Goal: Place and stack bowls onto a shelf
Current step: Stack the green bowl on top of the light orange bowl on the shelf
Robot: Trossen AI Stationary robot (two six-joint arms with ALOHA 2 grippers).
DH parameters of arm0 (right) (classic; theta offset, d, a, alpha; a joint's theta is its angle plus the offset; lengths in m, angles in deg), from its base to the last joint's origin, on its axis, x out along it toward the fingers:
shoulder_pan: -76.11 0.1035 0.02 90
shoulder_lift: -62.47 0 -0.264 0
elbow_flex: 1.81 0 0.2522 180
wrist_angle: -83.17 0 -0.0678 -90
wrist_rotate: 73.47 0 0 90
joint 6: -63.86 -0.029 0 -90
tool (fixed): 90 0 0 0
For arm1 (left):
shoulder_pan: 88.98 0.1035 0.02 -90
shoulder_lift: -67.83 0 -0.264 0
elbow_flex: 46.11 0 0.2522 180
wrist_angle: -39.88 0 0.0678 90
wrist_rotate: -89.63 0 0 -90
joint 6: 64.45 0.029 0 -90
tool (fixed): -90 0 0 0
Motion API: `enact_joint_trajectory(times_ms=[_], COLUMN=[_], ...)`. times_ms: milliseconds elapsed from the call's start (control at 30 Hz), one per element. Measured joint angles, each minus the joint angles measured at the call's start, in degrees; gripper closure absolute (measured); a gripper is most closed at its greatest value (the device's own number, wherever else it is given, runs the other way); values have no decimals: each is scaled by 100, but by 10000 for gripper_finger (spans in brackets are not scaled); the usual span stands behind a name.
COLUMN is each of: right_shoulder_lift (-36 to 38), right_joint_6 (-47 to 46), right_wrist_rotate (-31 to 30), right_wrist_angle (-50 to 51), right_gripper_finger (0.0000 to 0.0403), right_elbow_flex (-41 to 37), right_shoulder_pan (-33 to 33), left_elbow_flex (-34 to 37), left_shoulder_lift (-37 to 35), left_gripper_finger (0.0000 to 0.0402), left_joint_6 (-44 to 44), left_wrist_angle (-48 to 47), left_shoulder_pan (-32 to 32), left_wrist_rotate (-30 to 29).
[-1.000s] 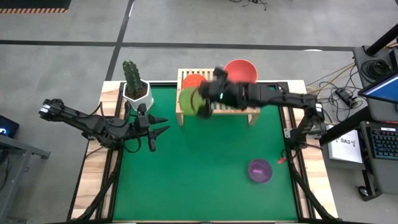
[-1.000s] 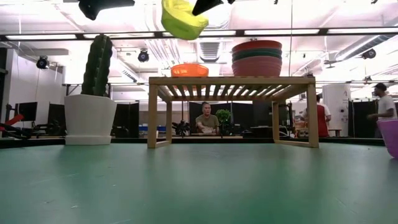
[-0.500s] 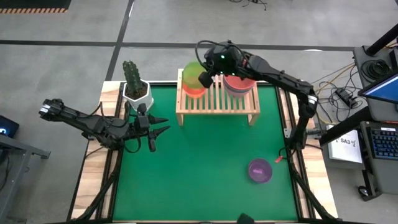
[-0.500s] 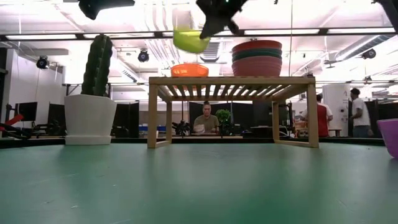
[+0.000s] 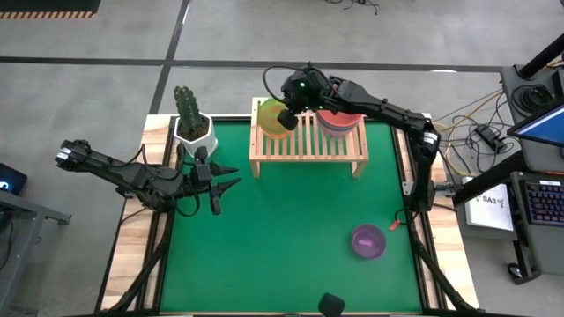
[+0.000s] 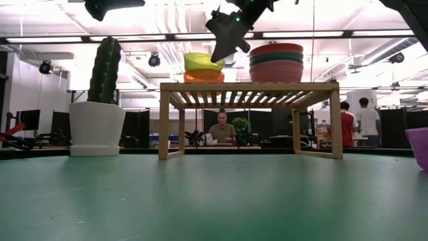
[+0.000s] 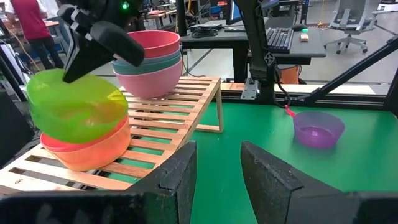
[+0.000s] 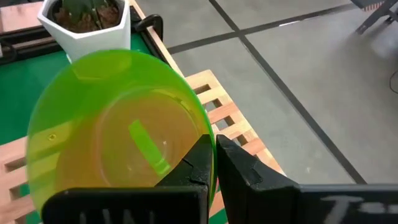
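Note:
The light-wood shelf (image 5: 308,141) stands at the table's far edge. On its left end stands an orange bowl (image 7: 87,149), and the green bowl (image 7: 74,102) sits in the top of that bowl. My right gripper (image 5: 288,113) is shut on the green bowl. Larger pink, teal and red-pink bowls are stacked (image 5: 340,119) on the shelf's right end. A purple bowl (image 5: 368,240) stands on the green mat at the near right. My left gripper (image 5: 227,185) hovers open over the mat's left side, holding nothing. My right gripper pinches the green bowl's wall at the rim (image 8: 208,134), one finger inside and one outside, on the side facing the larger stack. It comes slanting down from the table's right. The bowl is mouth up, slightly tilted, its underside (image 6: 204,67) down in the orange bowl.
A cactus in a white pot (image 5: 192,126) stands at the far left corner beside the shelf. People and desks show in the room beyond the table. The green mat (image 5: 282,229) is bare between the shelf and the purple bowl.
My right gripper has carried the green bowl from in front of the shelf's left end toward the far edge and down. The bowl, high and tipped before, now sits nearly level in the orange bowl. The gripper has stayed shut on it.

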Motion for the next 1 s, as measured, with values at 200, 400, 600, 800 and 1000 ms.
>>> enact_joint_trajectory(times_ms=[200, 400, 600, 800, 1000], right_shoulder_lift=[-18, -18, 29, 49, 45], right_joint_6=[32, -12, 23, 22, 21], right_wrist_rotate=[-2, -77, -101, -94, -98], right_wrist_angle=[-39, -42, -16, 314, 309], right_gripper_finger=[358, 313, 307, 371, 391], right_elbow_flex=[0, 40, 122, 32, -203], right_shoulder_pan=[0, 0, 26, 42, 52], left_elbow_flex=[0, 0, 0, 0, 0], left_shoulder_lift=[0, 0, 0, 0, 0], left_gripper_finger=[293, 293, 293, 293, 293], left_joint_6=[5, 5, 5, 7, 7], left_wrist_angle=[-1, -2, -33, -44, -44], left_shoulder_pan=[0, 0, 0, 0, 1], left_wrist_rotate=[0, 0, 1, 0, 2])
